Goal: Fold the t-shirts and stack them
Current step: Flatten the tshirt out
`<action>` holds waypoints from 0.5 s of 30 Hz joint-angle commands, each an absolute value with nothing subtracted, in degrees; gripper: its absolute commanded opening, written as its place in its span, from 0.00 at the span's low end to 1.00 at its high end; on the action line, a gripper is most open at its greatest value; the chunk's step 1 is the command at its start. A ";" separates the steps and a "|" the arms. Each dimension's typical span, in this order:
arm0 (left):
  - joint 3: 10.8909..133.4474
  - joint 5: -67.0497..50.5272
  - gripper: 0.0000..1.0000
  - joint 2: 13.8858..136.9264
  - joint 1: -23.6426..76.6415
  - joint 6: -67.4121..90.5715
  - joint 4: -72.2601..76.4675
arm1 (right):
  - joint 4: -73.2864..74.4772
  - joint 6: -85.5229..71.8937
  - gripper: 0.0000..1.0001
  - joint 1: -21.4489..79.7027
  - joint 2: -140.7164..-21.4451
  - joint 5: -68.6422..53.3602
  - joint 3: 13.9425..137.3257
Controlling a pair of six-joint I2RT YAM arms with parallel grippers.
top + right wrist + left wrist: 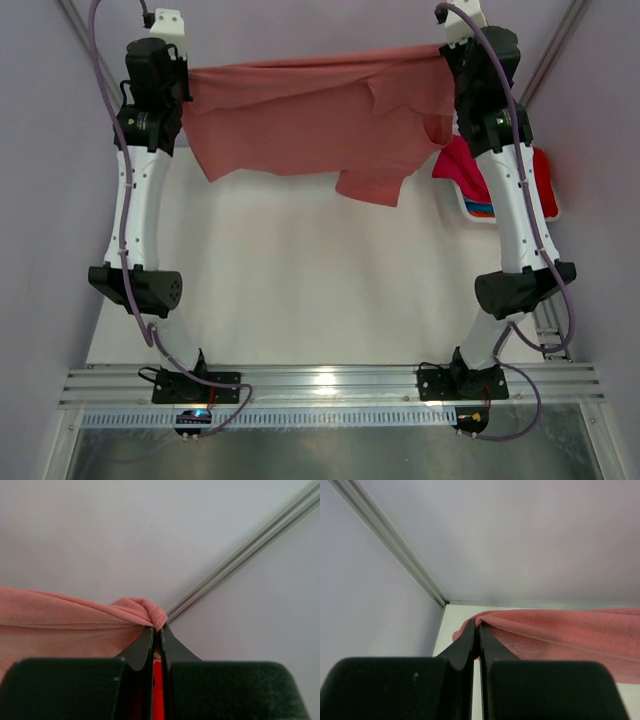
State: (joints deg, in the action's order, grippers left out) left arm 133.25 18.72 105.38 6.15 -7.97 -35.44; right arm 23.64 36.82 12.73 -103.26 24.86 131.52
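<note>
Pale purple walls (40, 200) stand around a white surface (300, 290). A big pink shirt (310, 120) is held up at the far end of the surface, spread wide between the two arms. Its top edge runs almost straight from one arm to the other. The rest hangs down, and one part on the right hangs lower than the rest. I cannot tell if the bottom touches the surface.

The left arm (140, 200) reaches up the left side. The right arm (515, 200) reaches up the right side. A shiny metal rail (330, 385) runs along the near edge, where both arms are fixed.

A white basket (468, 208) sits at the right, partly hidden by the right arm. A bright pink shirt (462, 165) and a red shirt (543, 185) are piled in it.

The left fingers (465, 645) are pressed together on one bunched corner of the pink shirt. The right fingers (142, 647) are pressed together on the other corner, where the cloth makes a small lump.
</note>
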 commanded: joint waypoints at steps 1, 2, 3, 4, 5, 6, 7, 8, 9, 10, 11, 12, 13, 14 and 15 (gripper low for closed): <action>131.84 17.85 0.00 100.64 3.43 -6.68 -37.79 | 29.23 33.84 0.03 10.28 -96.16 24.97 130.96; 131.40 16.97 0.00 99.24 3.43 -6.94 -38.40 | 31.27 32.45 0.03 10.37 -95.20 24.09 130.96; 130.96 15.57 0.00 98.36 3.51 -7.38 -39.10 | 32.86 32.00 0.03 10.46 -92.75 23.04 130.61; 130.70 15.03 0.00 97.39 3.43 -7.56 -39.55 | 34.70 31.82 0.03 10.63 -91.25 22.16 128.87; 129.74 14.68 0.00 95.12 3.51 -7.65 -39.90 | 35.41 32.08 0.03 11.07 -89.49 21.37 127.63; 129.20 14.50 0.00 93.88 3.43 -7.65 -40.25 | 35.59 32.43 0.03 11.07 -85.38 20.23 126.14; 128.50 14.07 0.00 92.65 3.43 -7.65 -40.34 | 34.38 32.69 0.03 11.16 -82.91 17.87 122.47; 126.84 13.98 0.00 89.85 3.43 -7.82 -40.52 | 33.23 33.57 0.03 11.16 -80.36 16.45 120.52; 125.78 13.63 0.00 88.35 3.43 -7.91 -40.69 | 31.92 34.01 0.03 11.68 -77.72 15.30 118.58; 123.07 12.58 0.00 85.20 3.43 -8.08 -40.95 | 30.25 34.27 0.03 12.04 -73.52 13.90 116.82; 123.05 12.22 0.00 85.17 3.43 -8.35 -40.96 | 29.97 34.28 0.03 12.39 -71.82 13.28 116.81; 120.09 12.04 0.00 82.12 3.43 -8.61 -41.04 | 30.06 33.58 0.03 13.00 -70.50 13.18 117.15; 118.49 12.13 0.00 80.44 3.51 -8.44 -40.70 | 30.23 32.79 0.03 13.18 -68.31 13.36 117.94; 117.08 11.95 0.00 79.03 3.43 -8.09 -40.69 | 30.41 31.91 0.03 13.27 -67.51 13.79 118.38; 115.50 11.34 0.00 76.66 3.51 -7.56 -41.04 | 31.02 29.99 0.03 13.27 -66.89 13.97 119.00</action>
State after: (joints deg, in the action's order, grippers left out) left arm 118.30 9.89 82.17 5.10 -7.62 -41.87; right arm 35.24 32.60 13.61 -71.46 12.03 116.29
